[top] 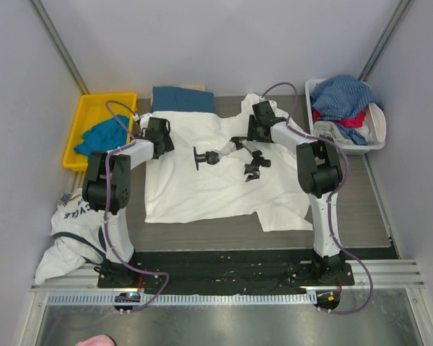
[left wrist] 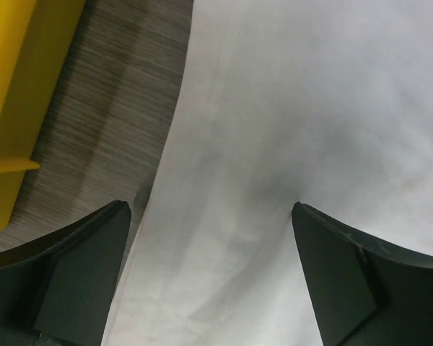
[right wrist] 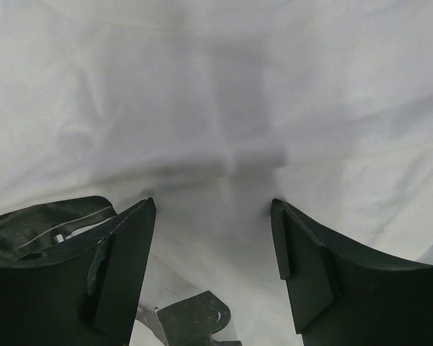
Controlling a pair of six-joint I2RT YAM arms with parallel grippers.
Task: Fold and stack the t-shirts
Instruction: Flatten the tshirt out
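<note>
White tee [top: 216, 169] spread flat over middle of table [top: 361, 209], black chest marks facing up, lower hem toward near edge, one corner trailing toward near right. Blue tee [top: 183, 99] folded just beyond white tee's far left corner, touching or slightly overlapped by it; cannot tell which.

Along left edge: crumpled white garment [top: 71, 234] with dark lettering at near left corner, draped partly off table; farther back, yellow bin [top: 86, 119] holding teal cloth [top: 103, 135].

Left gripper [top: 160, 137] poised over white tee's left edge near far side, pointing down. In left wrist view, fingers [left wrist: 79, 274] spread wide, nothing between them; white fabric [left wrist: 289, 144] directly beneath, its edge running past left finger, bare table [left wrist: 108, 130] and bin's yellow wall [left wrist: 7, 94] beyond.

Right gripper [top: 260, 119] over white tee's far right part, near collar area, pointing down. In right wrist view, fingers [right wrist: 123, 267] parted and gripping nothing, white cloth [right wrist: 216, 94] filling gap below, black print [right wrist: 195, 317] peeking between fingers at bottom.

At far right corner: white basket [top: 375, 137] heaped with blue checked, red and pale clothes.
</note>
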